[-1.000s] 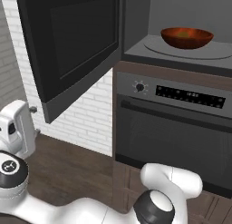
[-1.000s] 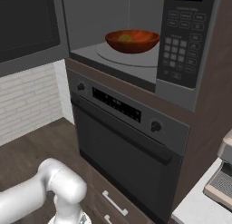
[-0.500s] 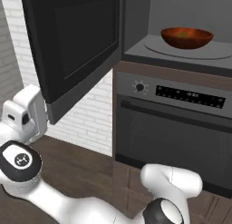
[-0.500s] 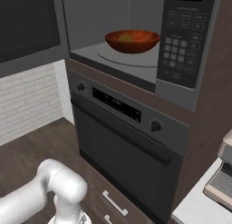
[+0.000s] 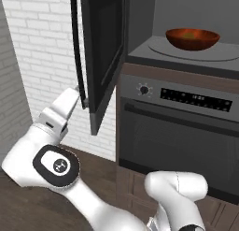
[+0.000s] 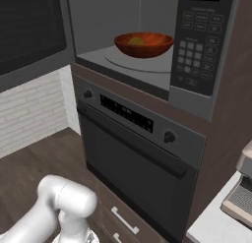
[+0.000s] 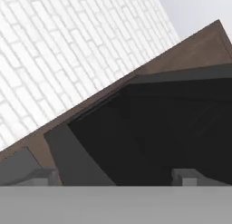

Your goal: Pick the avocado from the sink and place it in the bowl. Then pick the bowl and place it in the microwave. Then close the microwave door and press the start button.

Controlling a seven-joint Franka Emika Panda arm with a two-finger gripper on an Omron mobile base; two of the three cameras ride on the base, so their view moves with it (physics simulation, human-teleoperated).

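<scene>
Sitting on the round turntable plate [image 6: 129, 64] inside the microwave [image 6: 147, 45]: the bowl [image 6: 143, 44], glossy reddish-brown, upright. Showing a yellowish patch inside it in the right base view, the avocado [image 6: 136, 40] (partly hidden by the near rim; barely visible as a dull spot in the left base view). Standing open, swung out to the left and seen nearly edge-on in the left base view: the microwave door [image 5: 103, 57], dark glass with a grey strip along its lower edge. Reaching up from lower left toward the outer face of that door: the white arm, with the gripper [image 5: 77, 91] just beside the door's lower outer edge; touching or apart, cannot tell. Facing the dark door panel at a tilt in the hand view, brown cabinet wood and white brick wall [image 7: 68, 46] beyond it. Gripper state: cannot tell, fingers largely hidden; nothing visibly held. Lying directly below the microwave: the oven [image 6: 133, 153] with knobs and display. Glowing on the keypad panel [image 6: 197, 38] at right: a small display.
</scene>
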